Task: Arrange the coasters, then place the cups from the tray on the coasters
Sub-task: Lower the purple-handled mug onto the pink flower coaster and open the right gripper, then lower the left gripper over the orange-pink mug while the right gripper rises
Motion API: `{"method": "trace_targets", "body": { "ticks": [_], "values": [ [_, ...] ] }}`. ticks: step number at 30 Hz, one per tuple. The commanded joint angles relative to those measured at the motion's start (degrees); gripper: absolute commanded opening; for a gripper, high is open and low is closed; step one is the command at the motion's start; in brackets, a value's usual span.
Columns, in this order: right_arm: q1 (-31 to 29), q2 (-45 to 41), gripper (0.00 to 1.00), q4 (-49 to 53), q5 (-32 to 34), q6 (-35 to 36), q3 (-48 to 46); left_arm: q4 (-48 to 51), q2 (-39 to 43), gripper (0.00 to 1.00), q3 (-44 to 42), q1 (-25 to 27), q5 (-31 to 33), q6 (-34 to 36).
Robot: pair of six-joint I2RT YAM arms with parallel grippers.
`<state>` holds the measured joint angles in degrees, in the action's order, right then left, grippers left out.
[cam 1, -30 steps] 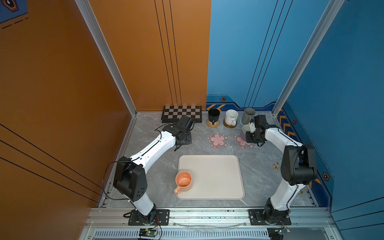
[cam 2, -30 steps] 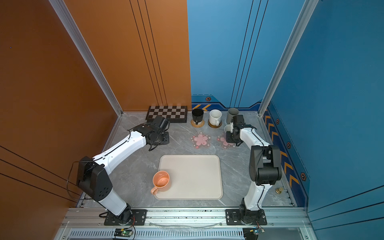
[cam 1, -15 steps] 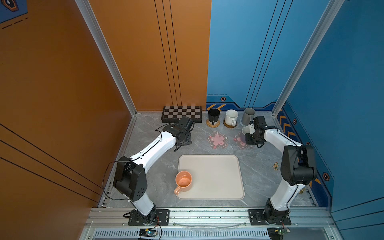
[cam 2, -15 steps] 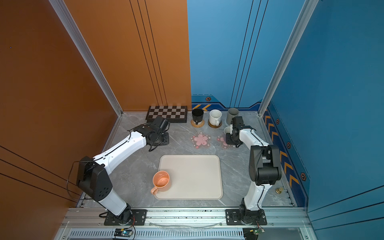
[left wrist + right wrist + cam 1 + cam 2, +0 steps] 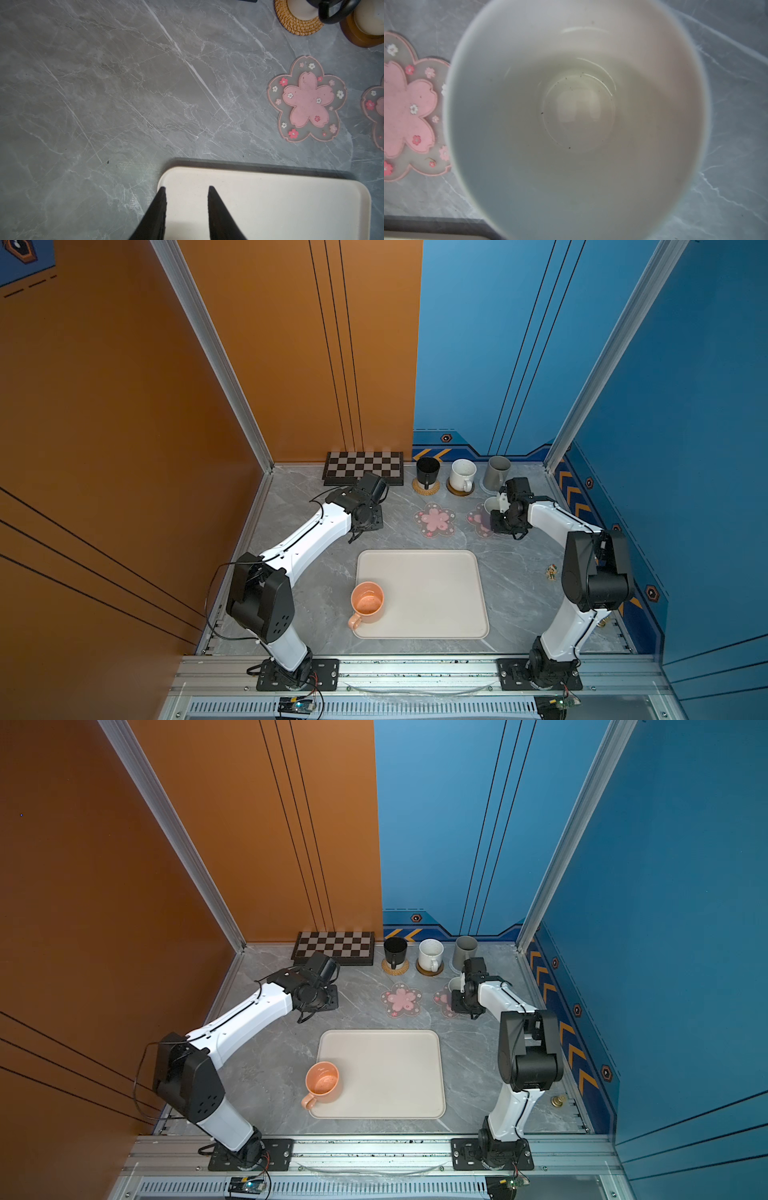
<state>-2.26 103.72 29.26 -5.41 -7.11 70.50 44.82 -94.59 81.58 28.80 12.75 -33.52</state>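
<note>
The left end effector (image 5: 186, 188) hangs empty, its fingers narrowly apart, near a corner of the tray (image 5: 270, 207). The peach mug (image 5: 367, 602) stands on the tray, well away from it. The right end effector (image 5: 498, 512) is at the lavender mug (image 5: 577, 116), but I cannot tell its grip. A pink blossom coaster (image 5: 406, 108) lies just beside the mug. Beyond, the black mug (image 5: 428, 470), white mug (image 5: 462, 474) and grey mug (image 5: 496, 470) stand on round coasters (image 5: 426, 488).

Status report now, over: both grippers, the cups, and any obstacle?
Left gripper open, empty, near tray corner. Right gripper at lavender mug by a pink coaster, grip unclear. Peach mug on tray. No obstacle seen.
</note>
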Motion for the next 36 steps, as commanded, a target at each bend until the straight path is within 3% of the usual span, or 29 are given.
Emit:
{"method": "trace_targets", "body": {
  "ticks": [1, 12, 24, 33, 36],
  "values": [
    [0.0, -2.1, 0.37, -1.0, 0.1, -0.9, -1.0, 1.0, 1.8, 0.35, -0.5, 0.2, -1.1, -0.5],
    [0.2, -6.5, 0.44, 1.5, -0.5, -2.4, -1.0, 1.3, 5.5, 0.35, -3.6, 0.7, -1.3, -0.2],
    [1.5, -21.0, 0.47, 1.8, -0.4, -3.7, -5.6, 7.4, 18.2, 0.41, -8.5, 1.1, 0.7, 2.7],
    [1.6, -29.7, 0.55, 5.4, -2.0, -4.8, -4.9, 10.4, 26.3, 0.45, -12.8, 5.3, 0.2, 1.7],
    [1.5, -31.0, 0.57, 6.9, -6.7, -4.5, -4.9, 13.0, 28.3, 0.46, -14.0, 8.5, 1.2, 0.5]
  ]
}}
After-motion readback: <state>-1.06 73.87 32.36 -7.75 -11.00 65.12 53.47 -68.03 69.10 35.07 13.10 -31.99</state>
